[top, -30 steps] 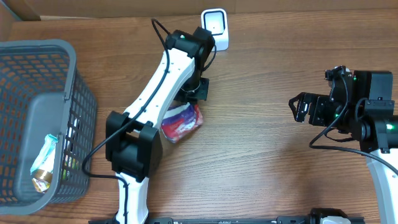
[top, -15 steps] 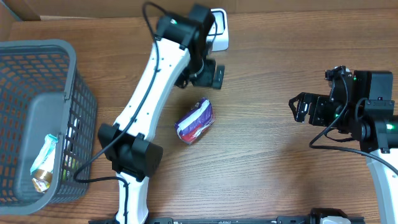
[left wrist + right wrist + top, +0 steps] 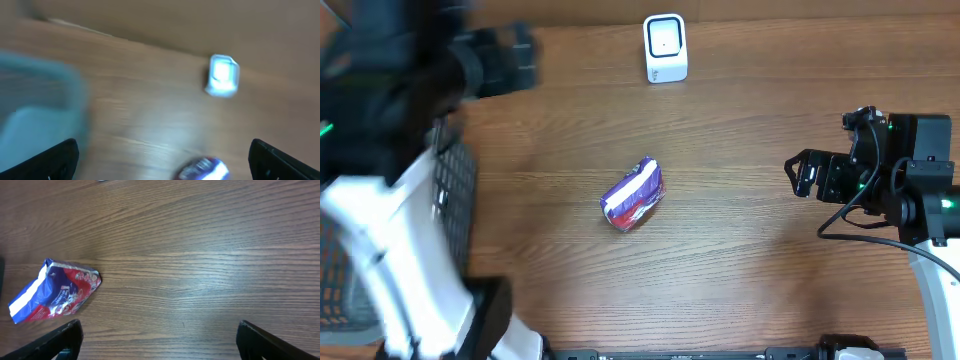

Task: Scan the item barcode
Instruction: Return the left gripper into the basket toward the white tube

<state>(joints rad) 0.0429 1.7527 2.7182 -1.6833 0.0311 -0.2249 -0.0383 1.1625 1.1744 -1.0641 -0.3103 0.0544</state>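
We note a wooden table [image 3: 740,250], its grain running side to side, with a plain brown board [image 3: 770,8] along its far edge. At the left stands a grey mesh basket [image 3: 455,210], mostly hidden overhead and blurred in the left wrist view; its contents cannot be told

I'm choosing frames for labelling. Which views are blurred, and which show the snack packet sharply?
Overhead: the packet and scanner are crisp; only the left arm is smeared by motion. Left wrist: blurred all over, both things mere smudges. Right wrist: sharp, grain of the table and packet print clear.
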